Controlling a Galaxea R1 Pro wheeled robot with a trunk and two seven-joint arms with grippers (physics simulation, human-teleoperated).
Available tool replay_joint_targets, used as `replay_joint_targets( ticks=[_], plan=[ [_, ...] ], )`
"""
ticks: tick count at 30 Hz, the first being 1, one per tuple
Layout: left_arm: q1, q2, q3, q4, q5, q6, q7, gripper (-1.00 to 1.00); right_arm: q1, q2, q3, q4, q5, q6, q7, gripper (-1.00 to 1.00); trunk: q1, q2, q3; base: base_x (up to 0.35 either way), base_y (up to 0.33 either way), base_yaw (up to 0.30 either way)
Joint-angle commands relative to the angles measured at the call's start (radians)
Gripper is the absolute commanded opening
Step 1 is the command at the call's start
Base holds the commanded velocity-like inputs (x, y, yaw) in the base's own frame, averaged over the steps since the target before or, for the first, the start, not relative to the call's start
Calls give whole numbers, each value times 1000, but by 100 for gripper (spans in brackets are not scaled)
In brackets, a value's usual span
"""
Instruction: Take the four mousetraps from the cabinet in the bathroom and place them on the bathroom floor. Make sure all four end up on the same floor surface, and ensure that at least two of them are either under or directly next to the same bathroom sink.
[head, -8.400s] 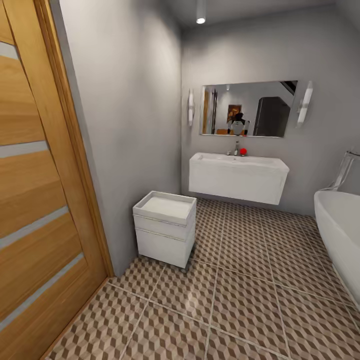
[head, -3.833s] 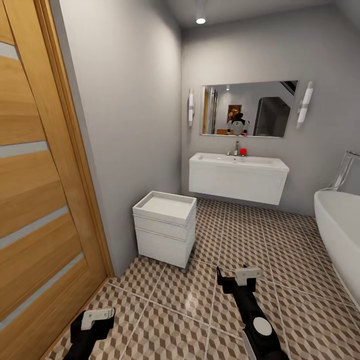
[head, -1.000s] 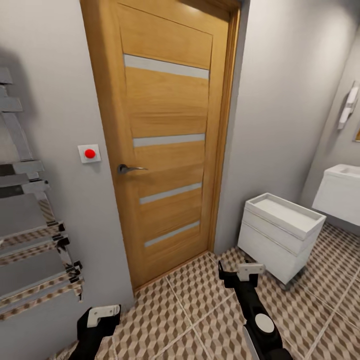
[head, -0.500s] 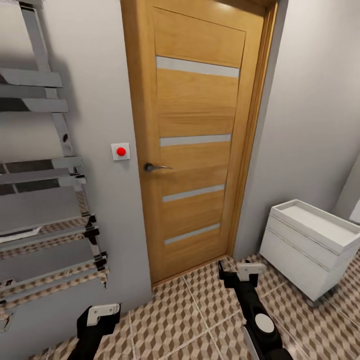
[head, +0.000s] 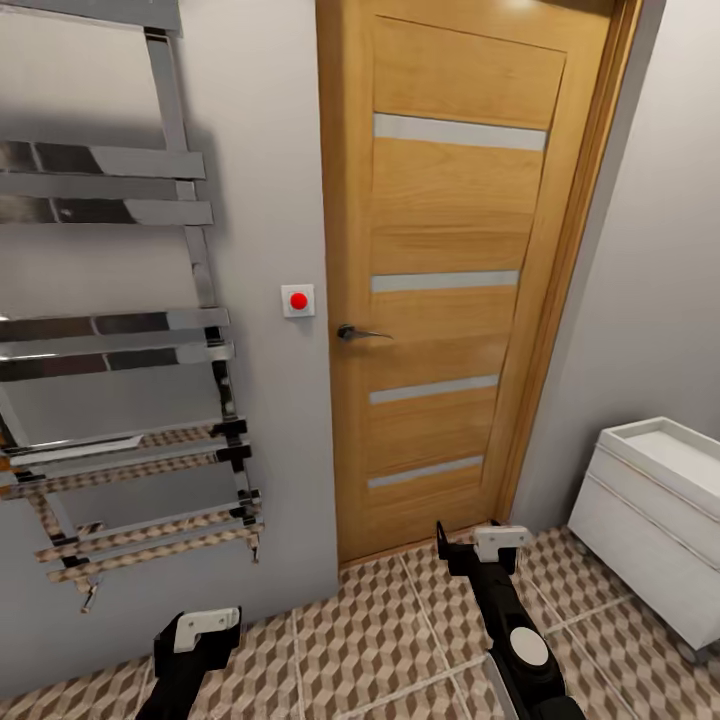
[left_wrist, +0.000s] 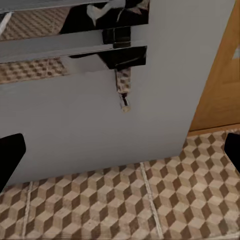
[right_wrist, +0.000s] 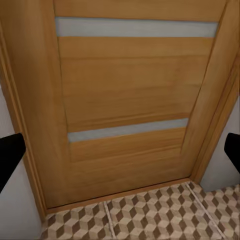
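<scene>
The mousetraps, the cabinet and the sink are out of view. The bathroom floor (head: 372, 640), tiled in a brown, beige and white cube pattern, runs up to the wall and the door. My left gripper (head: 197, 638) hangs low over the tiles near the grey wall. In the left wrist view its dark fingertips (left_wrist: 10, 156) stand far apart, so it is open and holds nothing. My right gripper (head: 478, 548) is held over the floor in front of the door. It is open too, with its fingertips (right_wrist: 10, 150) at the picture's edges and nothing between them.
A closed wooden door (head: 455, 280) with a lever handle (head: 357, 332) stands straight ahead. A chrome towel rail (head: 120, 340) is fixed to the wall on the left, beside a red wall button (head: 298, 300). A small white two-drawer unit (head: 655, 520) stands at the right.
The camera has swung left: the door and white unit slid right in the picture, the sink went out of view, and the towel rail came in. Both arms hold the same pose.
</scene>
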Motion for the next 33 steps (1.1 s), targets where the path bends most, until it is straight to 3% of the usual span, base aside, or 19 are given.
replay_joint_targets(
  ticks=[1,33],
  plan=[
    [0,-1,1,-2,-5,5,2,100,-1,0,2,-1,9,8,-6,100,0,-1,-1,0,0,292],
    [0,-2,1,7,-3,5,2,100,-1,0,2,-1,9,8,-6,100,0,-1,-1,0,0,292]
  ],
)
